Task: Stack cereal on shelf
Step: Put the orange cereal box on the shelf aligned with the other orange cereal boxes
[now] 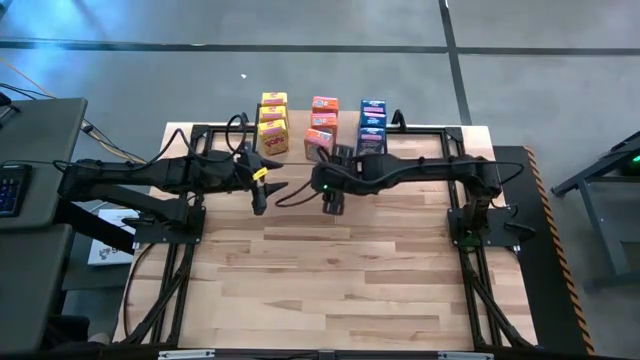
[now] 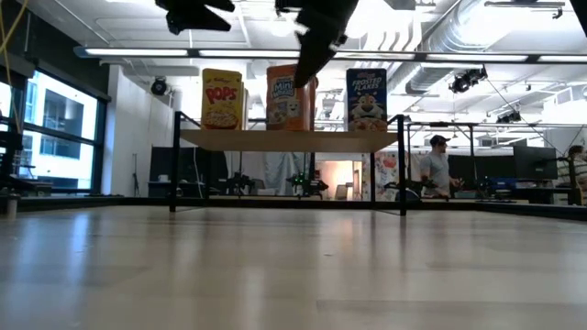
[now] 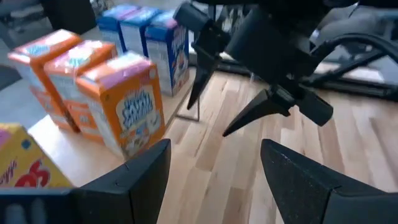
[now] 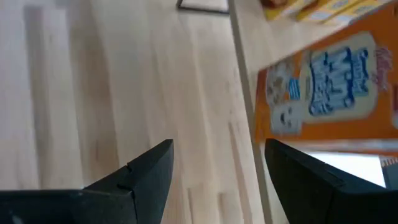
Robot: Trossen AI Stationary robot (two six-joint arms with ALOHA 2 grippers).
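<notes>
Cereal boxes (image 1: 322,123) all on shelf (image 2: 289,139), three colour rows at 12 o'clock; front orange box still crooked. Left gripper (image 1: 262,186), right gripper (image 1: 331,190) both open, empty.

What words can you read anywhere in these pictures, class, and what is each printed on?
"POPS": yellow box on the shelf.
"MINI": orange box.
"FROSTED FLAKES": blue box.
Small print on all boxes: too blurred to read.
</notes>
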